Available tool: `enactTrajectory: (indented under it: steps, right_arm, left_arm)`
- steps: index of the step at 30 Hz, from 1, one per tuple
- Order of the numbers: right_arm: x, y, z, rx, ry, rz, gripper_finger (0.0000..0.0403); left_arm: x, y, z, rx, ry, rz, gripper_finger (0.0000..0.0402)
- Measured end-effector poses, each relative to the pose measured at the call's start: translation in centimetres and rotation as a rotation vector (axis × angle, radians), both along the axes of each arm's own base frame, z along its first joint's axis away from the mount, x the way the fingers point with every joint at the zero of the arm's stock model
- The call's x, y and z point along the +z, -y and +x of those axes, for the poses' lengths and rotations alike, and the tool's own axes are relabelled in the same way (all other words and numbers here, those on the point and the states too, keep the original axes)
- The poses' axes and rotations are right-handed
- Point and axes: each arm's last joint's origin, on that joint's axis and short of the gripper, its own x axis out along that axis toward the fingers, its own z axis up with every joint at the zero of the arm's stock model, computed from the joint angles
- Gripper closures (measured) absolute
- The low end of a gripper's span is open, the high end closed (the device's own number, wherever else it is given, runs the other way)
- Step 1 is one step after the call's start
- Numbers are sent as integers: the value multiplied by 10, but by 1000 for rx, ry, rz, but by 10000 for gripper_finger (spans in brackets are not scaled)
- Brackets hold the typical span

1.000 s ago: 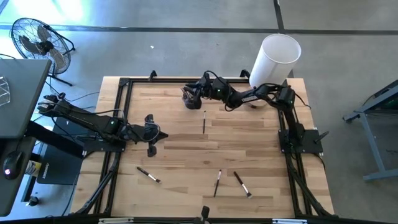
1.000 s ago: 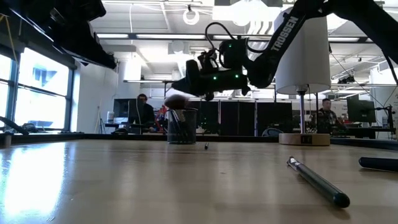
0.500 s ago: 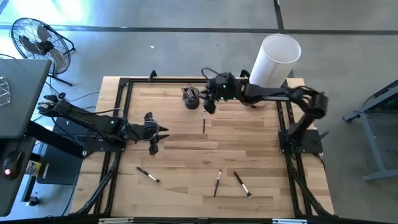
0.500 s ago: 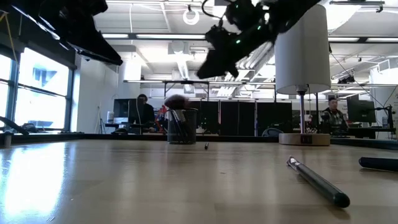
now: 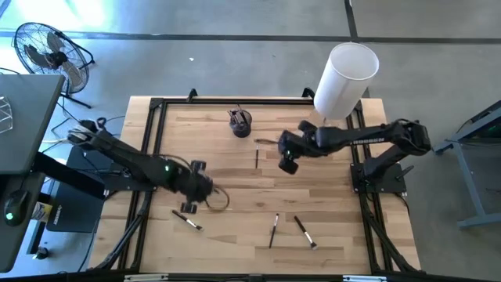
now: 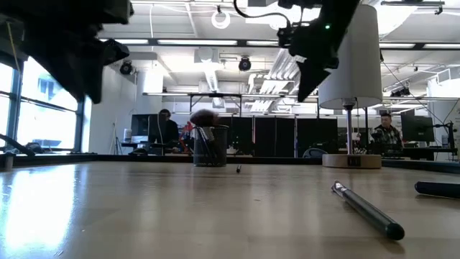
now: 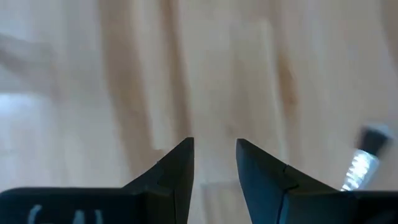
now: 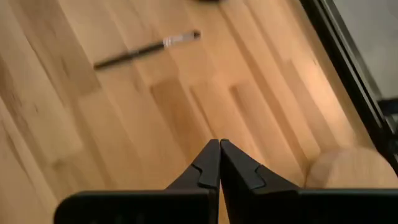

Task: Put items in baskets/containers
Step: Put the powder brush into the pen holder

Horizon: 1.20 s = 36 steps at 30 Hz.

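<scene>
Wooden bench (image 5: 235, 180) carrying thin, light, stiff, roll-prone brushes; nearest brush (image 5: 187, 221) best pinched mid-handle by narrowly parted, empty left tool (image 5: 190, 207); right tool (image 8: 219, 147) closed, empty.

From my left wrist camera I look straight onto the wooden tabletop (image 7: 124, 74), its pale planks running as long streaks across the blurred frame. My left gripper (image 7: 214, 155) fills the near edge: two dark, wedge-shaped fingers (image 7: 177, 171) stand slightly parted, a narrow strip of bare wood showing between their tips, nothing held between them. Off to one side, at the frame's edge beside the outer finger, I see the end of a makeup brush (image 7: 364, 158) lying on the wood, a shiny silver ferrule with a darker part beyond it. The rest of it is cut off.
</scene>
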Motion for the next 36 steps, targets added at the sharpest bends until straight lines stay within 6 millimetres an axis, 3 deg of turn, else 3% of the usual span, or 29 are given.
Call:
enactTrajectory:
  steps: [10, 13, 19, 26, 36]
  right_arm:
    - [-7, -47, -15, 1, -71, -52, 392]
    - [-27, -59, -21, 10, -61, -104, 397]
    - [-70, -81, -40, 22, -36, -41, 400]
    - [-83, -96, -62, 20, 142, 94, 401]
    - [-63, -93, -94, 38, 347, 195, 399]
  left_arm:
    - [-8, 71, 13, 17, -73, -31, 285]
    - [-13, 89, 12, 4, -98, -26, 285]
    - [-23, 118, 13, -26, -130, -36, 285]
    - [-45, 128, 13, -46, -223, -16, 285]
    - [-78, 133, 16, -115, -381, 20, 285]
